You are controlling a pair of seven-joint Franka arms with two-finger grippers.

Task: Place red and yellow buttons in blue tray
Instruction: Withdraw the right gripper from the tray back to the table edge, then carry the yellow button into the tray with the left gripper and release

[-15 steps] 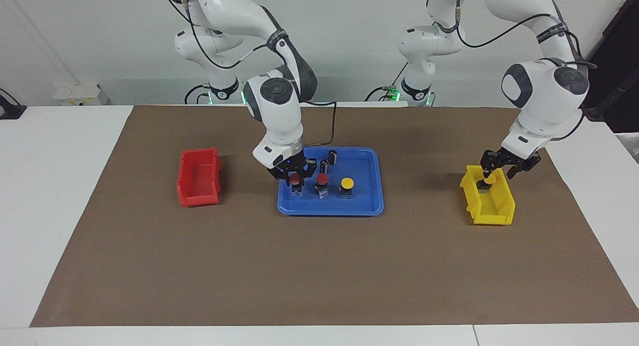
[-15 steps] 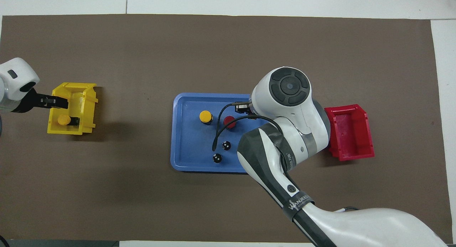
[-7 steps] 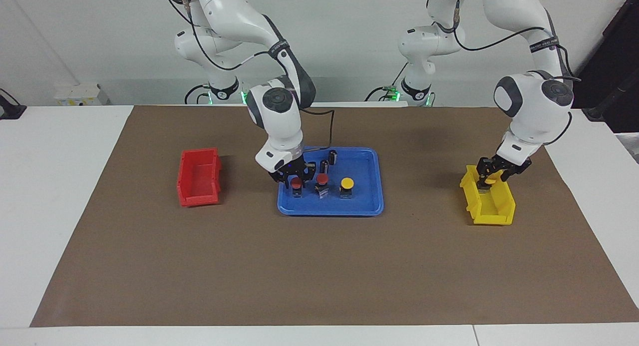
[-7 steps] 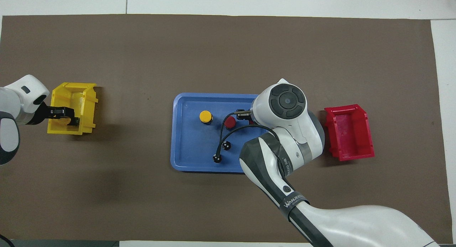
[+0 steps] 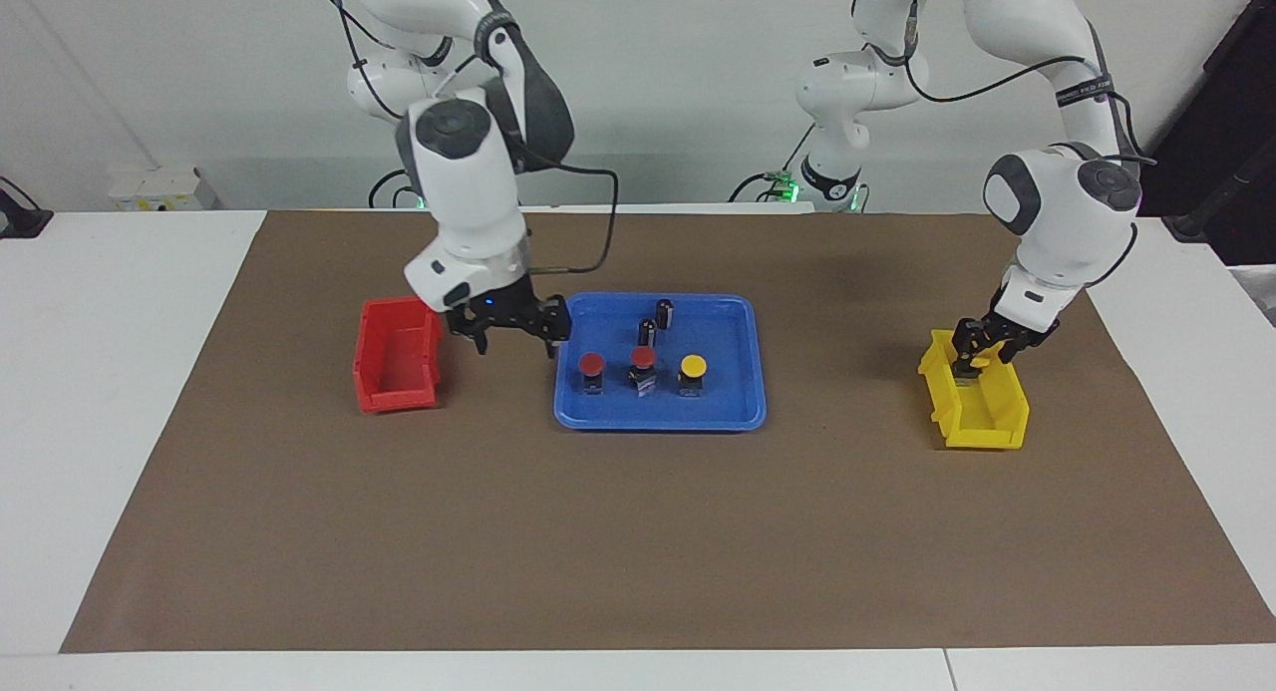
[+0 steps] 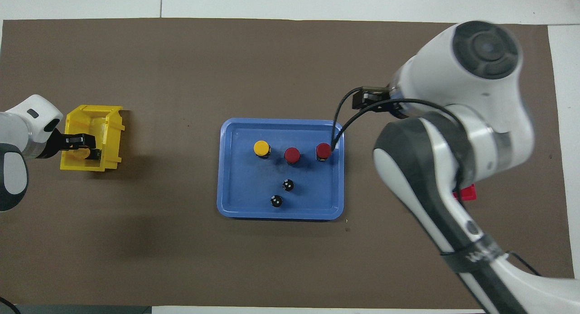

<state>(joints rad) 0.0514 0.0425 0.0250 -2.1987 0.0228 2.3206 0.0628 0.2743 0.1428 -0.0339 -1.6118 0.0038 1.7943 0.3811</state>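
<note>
The blue tray [image 5: 660,421] [image 6: 225,169] holds two red buttons [image 5: 592,364] [image 5: 643,358] and one yellow button [image 5: 692,366], standing in a row. From left to right in the overhead view: yellow, red [image 6: 292,154], red. My right gripper [image 5: 513,338] is open and empty, raised over the mat between the red bin and the tray. My left gripper [image 5: 979,354] [image 6: 80,146] is down in the yellow bin [image 5: 982,422] [image 6: 111,123], around the second yellow button [image 6: 74,154].
Two dark cylinders [image 5: 664,312] [image 5: 647,332] stand in the tray, nearer to the robots than the row of buttons. The red bin [image 5: 397,357] stands toward the right arm's end of the table. My right arm hides most of it from overhead.
My right gripper let go of the red button in the tray, rose and moved toward the red bin. My left gripper sank into the yellow bin around the yellow button.
</note>
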